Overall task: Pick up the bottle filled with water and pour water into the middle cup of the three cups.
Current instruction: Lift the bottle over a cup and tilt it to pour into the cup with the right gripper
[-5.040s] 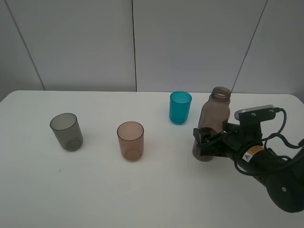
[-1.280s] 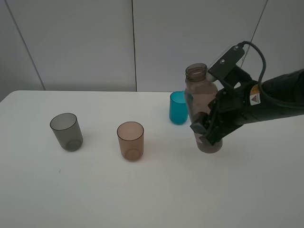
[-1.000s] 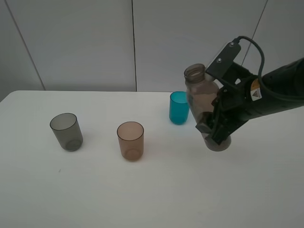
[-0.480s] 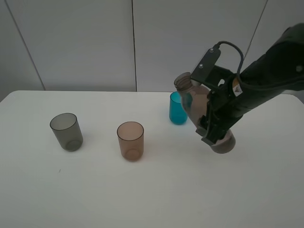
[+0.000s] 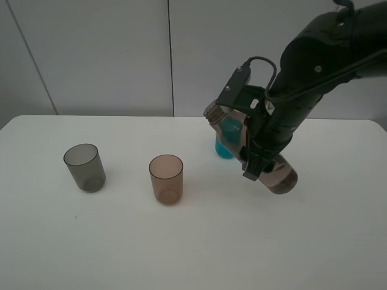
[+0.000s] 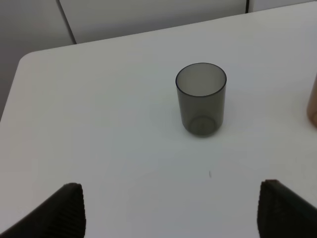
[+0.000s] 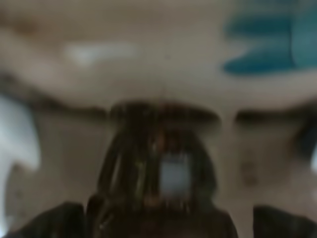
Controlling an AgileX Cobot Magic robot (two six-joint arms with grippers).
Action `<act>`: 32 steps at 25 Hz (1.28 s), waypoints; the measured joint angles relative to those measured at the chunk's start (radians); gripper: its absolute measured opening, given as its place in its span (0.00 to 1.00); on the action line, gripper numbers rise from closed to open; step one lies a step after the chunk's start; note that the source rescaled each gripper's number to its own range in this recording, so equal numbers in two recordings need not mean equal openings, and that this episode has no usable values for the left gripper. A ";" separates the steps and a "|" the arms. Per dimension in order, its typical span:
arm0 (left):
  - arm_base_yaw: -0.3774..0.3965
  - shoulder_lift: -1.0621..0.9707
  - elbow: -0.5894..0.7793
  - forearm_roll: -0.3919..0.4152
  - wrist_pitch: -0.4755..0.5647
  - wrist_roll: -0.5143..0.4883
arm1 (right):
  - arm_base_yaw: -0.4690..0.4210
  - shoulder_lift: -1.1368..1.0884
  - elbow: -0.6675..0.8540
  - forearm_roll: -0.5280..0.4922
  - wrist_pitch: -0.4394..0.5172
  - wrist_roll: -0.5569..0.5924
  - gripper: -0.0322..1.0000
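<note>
My right gripper (image 5: 256, 154) is shut on the smoky brown bottle (image 5: 280, 176) and holds it in the air, tilted with its open neck up and to the left and its base down to the right. The neck is in front of the teal cup (image 5: 227, 138), to the right of the brownish-peach middle cup (image 5: 166, 179), which stands upright. The smoky grey cup (image 5: 84, 167) stands at the left. In the blurred right wrist view the bottle (image 7: 158, 148) fills the frame. My left gripper (image 6: 171, 212) is open and empty, short of the grey cup (image 6: 201, 98).
The white table (image 5: 121, 241) has its far edge against a grey panelled wall (image 5: 109, 54). The peach cup's side (image 6: 313, 101) shows at the edge of the left wrist view. A teal smear (image 7: 262, 54) in the right wrist view is the teal cup.
My right gripper took the bottle from the table, lifted it and carried it left. Over the last second it has tipped the neck further to the left. The cups have not moved.
</note>
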 joint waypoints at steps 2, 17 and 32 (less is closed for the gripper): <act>0.000 0.000 0.000 0.000 0.000 0.000 | 0.008 0.019 -0.021 -0.017 0.033 0.000 0.03; 0.000 0.000 0.000 0.000 0.000 0.000 | 0.083 0.173 -0.173 -0.136 0.239 -0.001 0.03; 0.000 0.000 0.000 0.000 0.000 0.000 | 0.163 0.292 -0.290 -0.195 0.362 -0.029 0.03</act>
